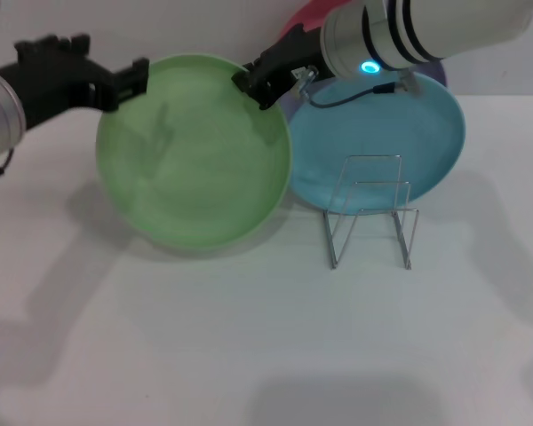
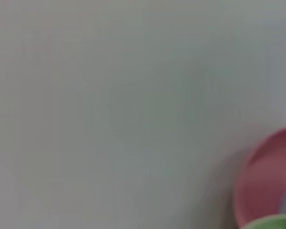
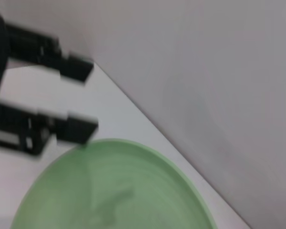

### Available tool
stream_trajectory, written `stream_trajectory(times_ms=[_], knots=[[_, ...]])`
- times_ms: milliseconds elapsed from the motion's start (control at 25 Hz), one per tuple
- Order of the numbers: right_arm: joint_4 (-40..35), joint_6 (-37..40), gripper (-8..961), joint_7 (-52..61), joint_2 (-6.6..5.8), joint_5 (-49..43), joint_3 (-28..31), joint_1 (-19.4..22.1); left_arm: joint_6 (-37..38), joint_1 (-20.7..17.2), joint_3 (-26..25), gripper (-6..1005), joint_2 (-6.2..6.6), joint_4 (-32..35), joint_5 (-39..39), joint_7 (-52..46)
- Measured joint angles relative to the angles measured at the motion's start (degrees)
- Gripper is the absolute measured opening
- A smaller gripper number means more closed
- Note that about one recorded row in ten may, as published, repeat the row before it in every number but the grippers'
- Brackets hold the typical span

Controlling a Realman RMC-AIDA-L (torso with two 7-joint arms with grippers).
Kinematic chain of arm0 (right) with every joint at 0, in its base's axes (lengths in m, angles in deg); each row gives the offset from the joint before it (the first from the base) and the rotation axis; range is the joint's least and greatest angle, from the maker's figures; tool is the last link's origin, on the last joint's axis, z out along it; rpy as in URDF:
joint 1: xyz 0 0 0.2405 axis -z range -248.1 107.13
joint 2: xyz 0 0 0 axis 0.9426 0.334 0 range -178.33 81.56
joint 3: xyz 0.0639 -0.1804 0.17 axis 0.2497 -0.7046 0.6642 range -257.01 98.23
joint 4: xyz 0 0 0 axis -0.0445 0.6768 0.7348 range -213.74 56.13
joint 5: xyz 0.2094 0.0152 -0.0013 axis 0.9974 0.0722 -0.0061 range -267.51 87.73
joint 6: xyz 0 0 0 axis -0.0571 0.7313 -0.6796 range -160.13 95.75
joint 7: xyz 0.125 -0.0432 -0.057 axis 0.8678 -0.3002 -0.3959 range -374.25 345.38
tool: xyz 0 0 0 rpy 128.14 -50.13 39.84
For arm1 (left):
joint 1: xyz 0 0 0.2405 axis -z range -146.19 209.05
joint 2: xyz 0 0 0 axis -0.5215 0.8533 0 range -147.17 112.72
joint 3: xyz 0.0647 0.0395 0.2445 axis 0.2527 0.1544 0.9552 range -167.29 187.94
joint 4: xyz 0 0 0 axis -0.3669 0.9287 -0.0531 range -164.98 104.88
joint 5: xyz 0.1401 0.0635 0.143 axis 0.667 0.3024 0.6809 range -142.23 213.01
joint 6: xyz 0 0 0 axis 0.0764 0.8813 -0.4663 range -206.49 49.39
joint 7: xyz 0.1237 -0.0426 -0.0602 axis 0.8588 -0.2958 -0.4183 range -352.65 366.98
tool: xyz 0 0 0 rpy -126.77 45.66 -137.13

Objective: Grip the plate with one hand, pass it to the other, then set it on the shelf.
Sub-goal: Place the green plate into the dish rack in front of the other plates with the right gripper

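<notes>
The right gripper (image 1: 253, 89) is pinching the green plate (image 1: 194, 153). The left gripper (image 1: 140, 75) is moving, about half open, near the rim and is still opening.

My round matte light-green plate (image 1: 194, 169) is plain, unpatterned. Beside it, the turquoise-blue round plate (image 1: 409, 142) is also plain. My grippers, left (image 1: 135, 78) and right (image 1: 253, 87), are black. The thin wire rack (image 1: 371, 209) is silver. A pink-red plate (image 2: 269, 176) shows behind.
</notes>
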Motion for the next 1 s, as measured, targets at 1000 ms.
stream_trajectory(times_ms=[1000], knots=[[15.64,-5.97,37,-72.61,0.91,69.38,8.76,38.91,86.46,-3.12,12.78,722,-0.04,48.02,0.38,-15.76]])
